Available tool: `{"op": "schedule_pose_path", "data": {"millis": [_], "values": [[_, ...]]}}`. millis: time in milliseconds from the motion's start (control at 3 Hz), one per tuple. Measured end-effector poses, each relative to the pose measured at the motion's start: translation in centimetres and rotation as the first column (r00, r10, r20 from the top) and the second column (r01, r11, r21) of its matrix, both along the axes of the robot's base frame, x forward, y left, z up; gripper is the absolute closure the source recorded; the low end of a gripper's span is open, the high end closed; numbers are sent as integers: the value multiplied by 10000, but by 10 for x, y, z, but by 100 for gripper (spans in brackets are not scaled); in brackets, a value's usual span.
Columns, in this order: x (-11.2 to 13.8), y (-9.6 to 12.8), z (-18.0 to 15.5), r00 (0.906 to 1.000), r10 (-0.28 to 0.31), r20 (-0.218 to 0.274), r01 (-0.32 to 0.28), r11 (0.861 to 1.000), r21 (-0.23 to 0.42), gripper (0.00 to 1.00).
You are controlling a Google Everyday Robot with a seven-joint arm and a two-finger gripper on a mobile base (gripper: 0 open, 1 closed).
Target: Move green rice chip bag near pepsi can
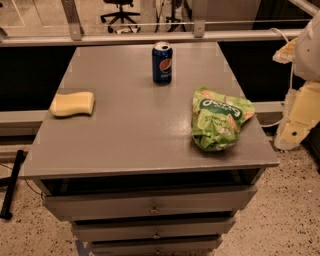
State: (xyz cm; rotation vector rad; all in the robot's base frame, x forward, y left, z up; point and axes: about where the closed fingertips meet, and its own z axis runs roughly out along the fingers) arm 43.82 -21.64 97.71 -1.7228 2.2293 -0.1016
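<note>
The green rice chip bag (218, 119) lies crinkled on the right side of the grey table top (135, 130), close to the right edge. The pepsi can (162, 62) stands upright at the back middle of the table, well apart from the bag. My gripper (299, 117) hangs off the table's right side, beside and a little right of the bag, touching nothing. It holds nothing that I can see.
A yellow sponge (73, 104) lies near the table's left edge. The table has drawers (150, 205) below its front edge. A rail (150, 36) runs behind the table. An office chair (119, 11) stands far back.
</note>
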Motion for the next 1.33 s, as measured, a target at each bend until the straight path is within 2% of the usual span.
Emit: {"op": "schedule_pose_path", "data": {"millis": [667,1333], "values": [[4,-1,-8,9998,-190,36,189,9997,179,0],[36,7,-67,9979,-610,-200,628,9920,1094,0]]}}
